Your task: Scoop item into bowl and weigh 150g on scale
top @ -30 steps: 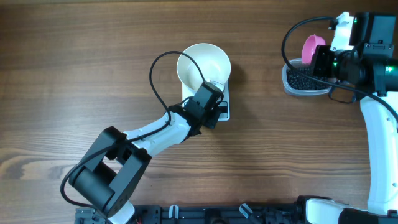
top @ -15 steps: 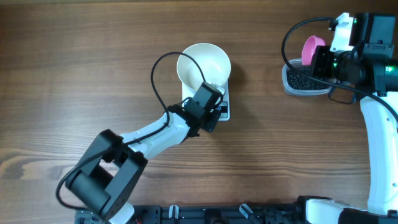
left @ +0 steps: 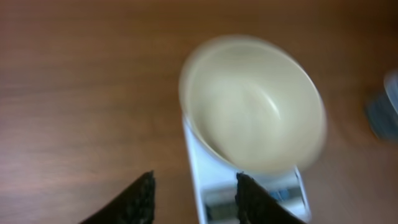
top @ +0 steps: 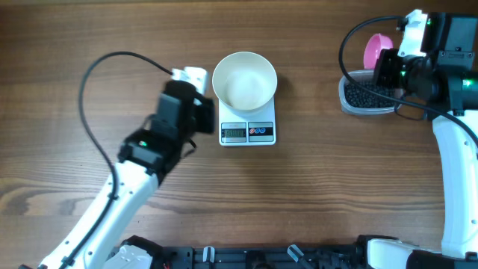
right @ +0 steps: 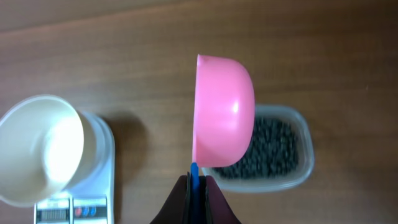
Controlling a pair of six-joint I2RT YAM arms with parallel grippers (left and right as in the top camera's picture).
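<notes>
**Overhead**
- Scale (top: pixel 247 128): white, near mid-table. Its long axis runs from my side to the far side, with the display and three buttons on the edge towards me. The digits are too small to read.
- Bowl (top: pixel 245 81): white, upright, mouth up, on the far part of the scale and overhanging its far edge. I see nothing dark inside.
- My left gripper (top: pixel 208 116): just left of the scale, clear of it and pointing towards it. I cannot tell the jaw gap from here.
- Clear tub (top: pixel 345 96): at the right of the table, well apart from the scale, long axis left to right. It holds the black beads (top: pixel 364 94).
- My right gripper (top: pixel 385 69): over the tub, with the pink scoop (top: pixel 376 48) above the tub's far edge.

**Left wrist** (blurred)
- My left gripper (left: pixel 194 180): jaws partly apart and gripping nothing. The scale (left: pixel 214 177) edge and bare table show between the fingers (left: pixel 134 199).
- Bowl (left: pixel 252 102): ahead on the scale, apparently empty.

**Right wrist**
- My right gripper (right: pixel 196 186): jaws closed tight on the blue strip at the base of the pink scoop (right: pixel 224 112).
- The scoop's long axis runs straight out from my jaws. The cup lies on its side, mouth towards the bowl (right: pixel 40 149) and scale (right: pixel 93 193), rounded back over the tub (right: pixel 306 163). Its inside is hidden.
- Beads (right: pixel 270 146): all in the tub, below the scoop.
</notes>
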